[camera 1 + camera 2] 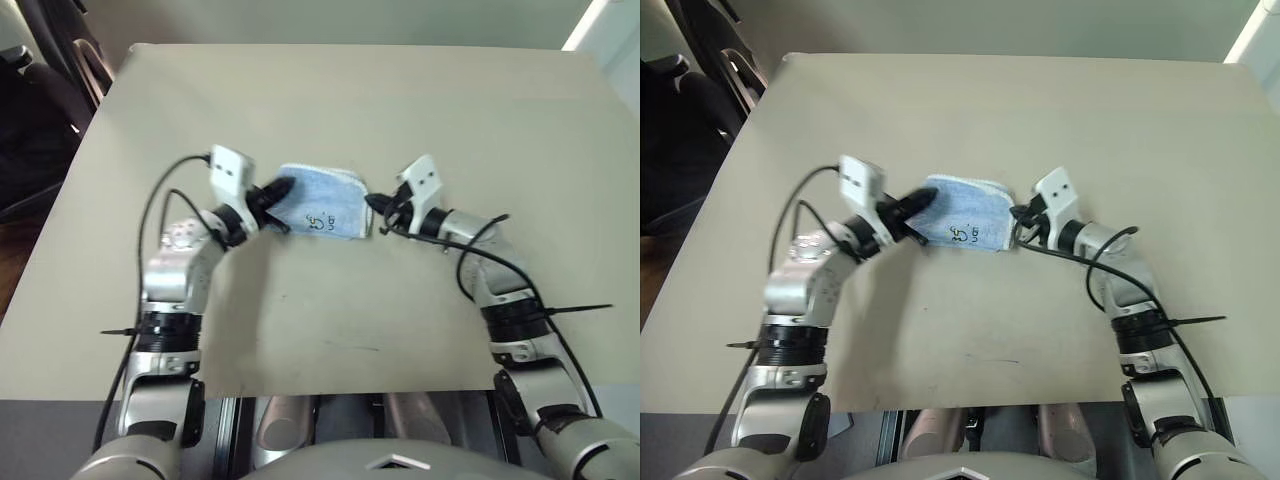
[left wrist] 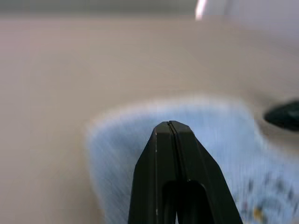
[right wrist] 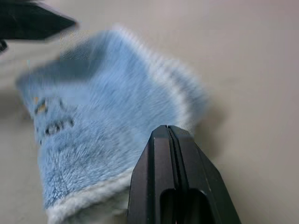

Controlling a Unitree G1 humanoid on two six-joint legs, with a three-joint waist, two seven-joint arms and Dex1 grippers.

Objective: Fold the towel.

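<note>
The small light-blue terry towel (image 1: 322, 204) lies folded on the beige counter (image 1: 330, 100). It is flanked by the left tool (image 1: 283, 188) and right tool (image 1: 374, 205), fingers pressed together, nothing visibly gripped.

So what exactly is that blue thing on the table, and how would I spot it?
Look at the wide beige table. Near its middle, between the left end effector and the right end effector, lies the towel: a small, fluffy, light-blue cloth, white-edged, with a small dark printed mark.
</note>
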